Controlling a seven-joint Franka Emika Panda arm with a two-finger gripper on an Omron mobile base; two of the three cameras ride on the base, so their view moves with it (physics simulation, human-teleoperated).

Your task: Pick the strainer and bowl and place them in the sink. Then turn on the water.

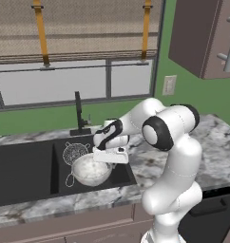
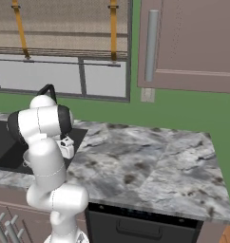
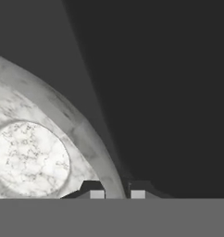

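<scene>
Gripper [image 3: 117,193] pinches the bowl's [image 1: 90,171] right rim, holding it in the sink's [image 1: 26,166] right basin, just near of the strainer [image 1: 75,153]. Release from a tilt could tip the bowl onto the strainer's mesh.

Marbled grey counter [image 1: 212,156] with a black sink [image 1: 22,171] set into it.
The strainer [image 1: 75,153] lies in the right basin, beside the bowl [image 1: 91,171].

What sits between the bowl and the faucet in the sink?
The strainer lies between the bowl and the faucet, in the sink basin, seen in the left base view.
</scene>
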